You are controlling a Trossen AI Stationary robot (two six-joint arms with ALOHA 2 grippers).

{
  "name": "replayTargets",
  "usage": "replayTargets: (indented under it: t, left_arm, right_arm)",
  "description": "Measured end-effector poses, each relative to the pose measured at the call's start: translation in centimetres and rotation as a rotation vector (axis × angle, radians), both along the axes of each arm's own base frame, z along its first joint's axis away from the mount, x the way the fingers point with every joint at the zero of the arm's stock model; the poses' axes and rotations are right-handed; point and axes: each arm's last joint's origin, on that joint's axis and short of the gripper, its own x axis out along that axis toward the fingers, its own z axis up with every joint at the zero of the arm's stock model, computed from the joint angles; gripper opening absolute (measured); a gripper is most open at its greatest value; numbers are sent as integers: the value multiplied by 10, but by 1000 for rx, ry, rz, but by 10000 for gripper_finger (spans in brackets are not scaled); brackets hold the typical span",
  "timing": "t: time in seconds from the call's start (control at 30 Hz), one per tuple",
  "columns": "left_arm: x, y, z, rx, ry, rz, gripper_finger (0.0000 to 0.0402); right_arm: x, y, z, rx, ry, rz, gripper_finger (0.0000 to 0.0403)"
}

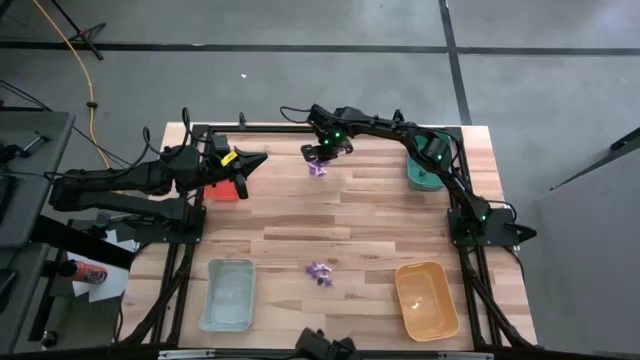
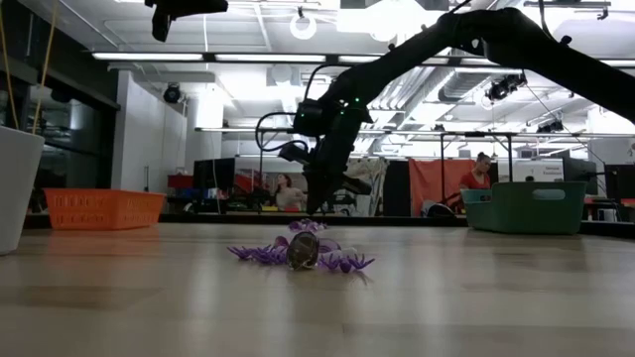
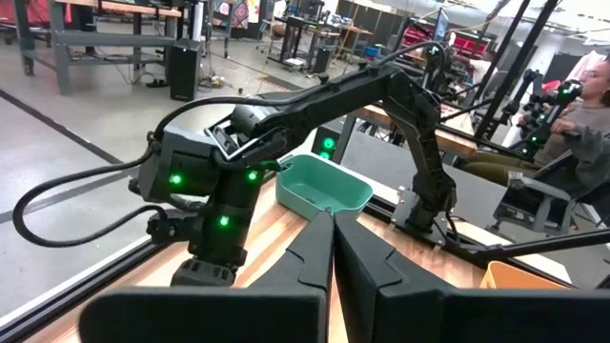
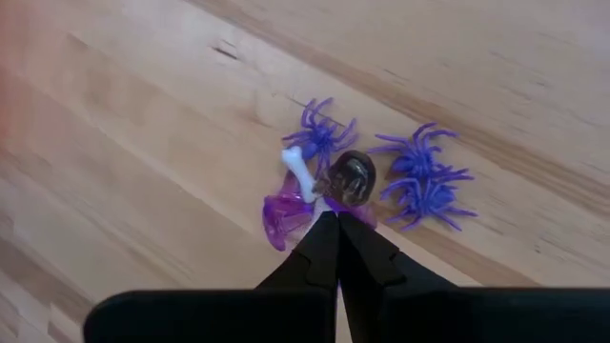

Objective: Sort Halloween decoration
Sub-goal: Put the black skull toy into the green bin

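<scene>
Red tray (image 1: 225,189) under left arm, green tray (image 1: 421,176), pale blue tray (image 1: 227,294) and orange tray (image 1: 427,298) looked empty, Halloween decoration (image 1: 318,270) lay on tabletop (image 1: 350,225) in two clusters, right gripper (image 1: 318,155) hung over far cluster (image 4: 367,176), jaws clenched, left gripper (image 1: 243,176) beside red tray, jaws clenched.

A robotics lab or workshop: a wooden desk (image 1: 330,225) in a dark metal frame stands on grey concrete floor (image 1: 300,60); behind it open ceiling with strip lights (image 2: 208,57), further workbenches (image 3: 114,19), seated people (image 2: 480,171).

Grey concrete floor (image 1: 300,20); ceiling strip lights (image 2: 198,57) over workbenches.
</scene>
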Motion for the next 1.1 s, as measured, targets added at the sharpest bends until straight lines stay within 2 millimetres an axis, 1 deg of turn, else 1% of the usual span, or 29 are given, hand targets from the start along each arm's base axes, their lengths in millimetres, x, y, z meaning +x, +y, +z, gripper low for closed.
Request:
replayTargets:
  t: [0.07, 0.17, 0.2, 0.3, 0.33, 0.37, 0.43, 0.6, 0.63, 0.7, 0.77, 0.87, 0.93, 1.0, 1.1]
  left_arm:
    - [0, 0, 0, 0, 0, 0, 1]
    - [0, 0, 0, 0, 0, 0, 1]
    - [0, 0, 0, 0, 0, 0, 1]
    - [0, 0, 0, 0, 0, 0, 1]
    - [0, 0, 0, 0, 0, 0, 1]
    - [0, 0, 0, 0, 0, 0, 1]
    - [0, 0, 0, 0, 1, -1, 1]
    - [0, 0, 0, 1, 0, 4, 1]
    - [0, 0, 0, 2, 0, 13, 1]
    - [0, 1, 0, 4, 1, 32, 1]
    - [-1, 1, 0, 5, 0, 42, 1]
    - [-1, 1, 0, 5, 0, 42, 1]
    - [-1, 1, 0, 2, -1, 42, 1]
    - [-1, 1, 0, -16, -10, 45, 1]
    - [-1, 1, 0, -34, -18, 47, 1]
  right_arm:
    - [1, 3, 0, 0, 3, 7, 0]
    - [-2, 7, 3, -41, 42, 89, 0]
    - [-5, 10, 8, -86, 78, 127, 0]
    - [-15, 21, 34, -278, 182, 252, 0]
    - [-21, 25, 40, -317, 196, 274, 0]
    - [-28, 28, 44, -345, 189, 285, 0]
    - [-46, 37, 40, -379, 133, 268, 0]
    - [-115, 74, 31, -416, -129, 213, 0]
    - [-124, 79, 29, -437, -182, 186, 0]
    - [-133, 87, 27, -480, -283, 102, 0]
    - [-133, 88, 28, -521, -360, 8, 0]
    - [-120, 79, 21, -540, -376, -89, 0]
    - [-102, 69, 15, -511, -375, -125, 0]
    - [-79, 62, 13, -456, -399, -152, 0]
    - [-50, 56, 2, -353, -363, -205, 0]
